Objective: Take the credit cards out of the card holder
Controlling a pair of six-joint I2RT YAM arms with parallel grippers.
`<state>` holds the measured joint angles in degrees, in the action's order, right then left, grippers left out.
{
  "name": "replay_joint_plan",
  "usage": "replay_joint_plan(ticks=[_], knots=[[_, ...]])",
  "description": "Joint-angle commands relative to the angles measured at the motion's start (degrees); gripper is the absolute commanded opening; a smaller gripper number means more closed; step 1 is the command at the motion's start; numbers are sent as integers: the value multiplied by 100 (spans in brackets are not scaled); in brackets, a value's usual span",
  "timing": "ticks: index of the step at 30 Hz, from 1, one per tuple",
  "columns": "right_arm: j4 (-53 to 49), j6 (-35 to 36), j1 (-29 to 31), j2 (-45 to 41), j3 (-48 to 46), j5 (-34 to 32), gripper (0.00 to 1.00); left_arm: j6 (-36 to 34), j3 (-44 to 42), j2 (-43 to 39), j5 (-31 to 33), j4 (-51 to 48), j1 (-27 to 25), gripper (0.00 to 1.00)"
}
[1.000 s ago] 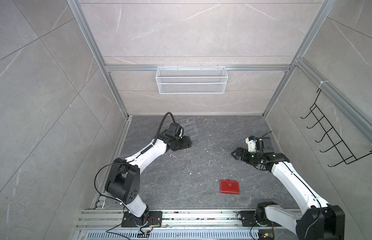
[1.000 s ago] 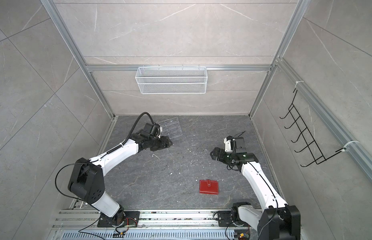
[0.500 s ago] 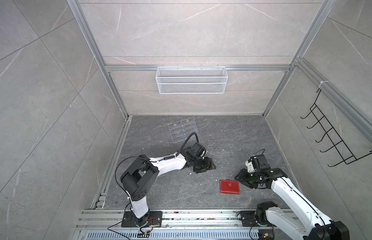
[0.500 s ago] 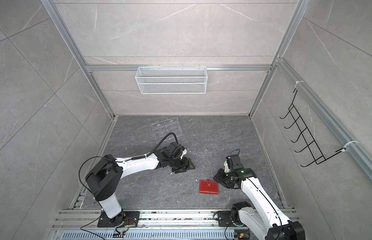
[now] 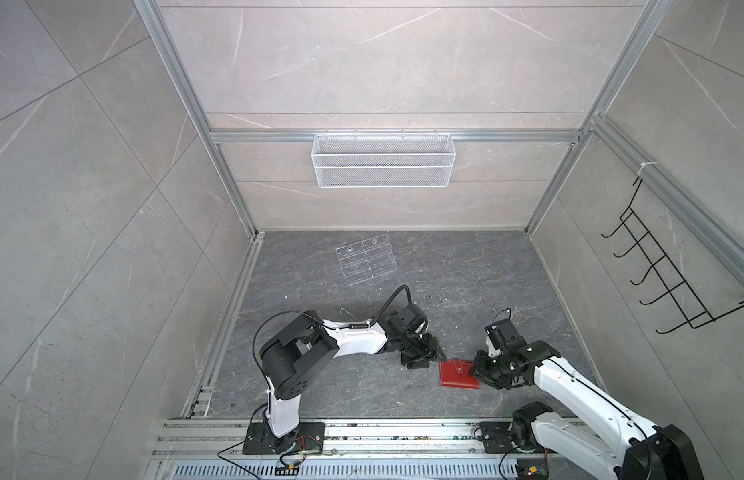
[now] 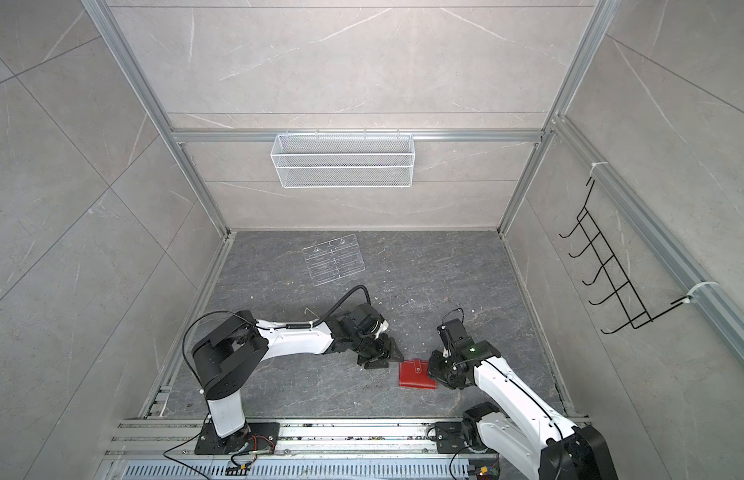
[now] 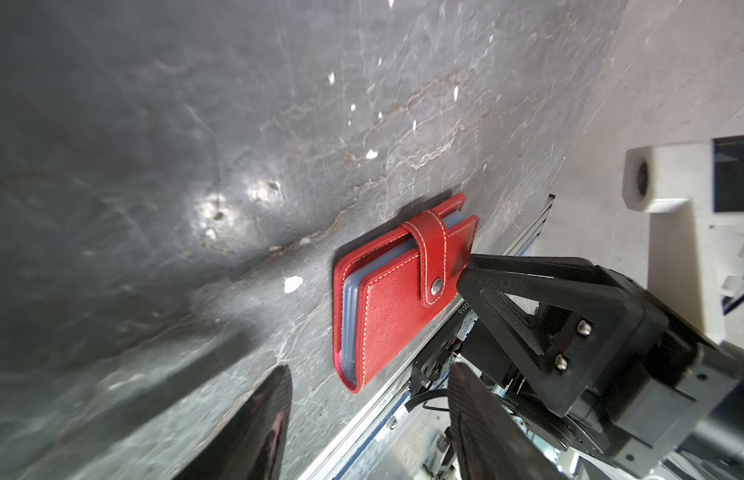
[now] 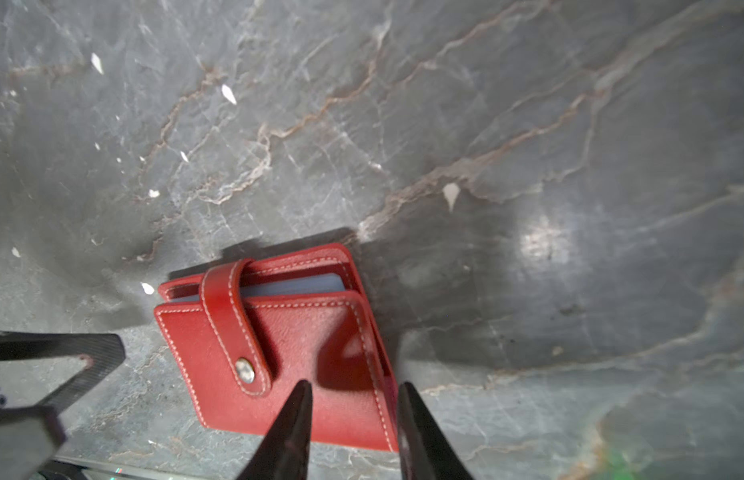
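Observation:
The red card holder [image 5: 459,374] [image 6: 417,374] lies flat on the dark stone floor, closed, its strap snapped down. Bluish clear sleeves show at its edge [image 7: 348,316]; the credit cards are hidden inside. My left gripper [image 5: 434,356] [image 7: 368,374] is low beside the holder's left edge, open, with nothing between its fingers. My right gripper [image 5: 478,370] [image 8: 354,386] is at the holder's right edge, its jaws narrowly open over the cover [image 8: 278,353], one fingertip above the leather and the other by the spine edge. In the left wrist view one of its fingers [image 7: 528,286] meets the holder's edge.
A clear acrylic tiered rack [image 5: 367,259] lies at the back of the floor. A white wire basket [image 5: 381,160] hangs on the back wall and a black hook rack [image 5: 661,270] on the right wall. An aluminium rail [image 5: 362,432] runs along the front.
Both arms have swung forward to the card holder, the left from near the acrylic rack and the right from mid-floor. The right jaws have narrowed a good deal and the left slightly.

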<state>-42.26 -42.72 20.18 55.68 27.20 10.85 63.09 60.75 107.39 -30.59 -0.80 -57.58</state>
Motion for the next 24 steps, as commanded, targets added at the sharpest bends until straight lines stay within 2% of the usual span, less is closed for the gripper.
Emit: replay_joint_plan(ticks=[1,7,11,18,20,21,24], knots=[[112,-207,162,51,-38,-243,36,401,-101,220,-173,392,-167,60],[513,-591,707,362,-207,-265,33,878,-403,431,-95,1115,-356,54],[895,-1043,1226,457,-308,-380,33,1053,-529,493,-28,1441,-438,46],[1372,-1597,1943,738,-294,-569,33,850,-689,209,236,1242,-440,23],[1411,-1666,2046,777,-253,-617,33,658,-576,162,253,1022,-425,12],[1422,-1699,2094,770,-234,-645,33,559,-512,136,293,883,-415,3],[1404,-1731,2160,689,-177,-689,33,230,-361,0,358,503,-380,0]])
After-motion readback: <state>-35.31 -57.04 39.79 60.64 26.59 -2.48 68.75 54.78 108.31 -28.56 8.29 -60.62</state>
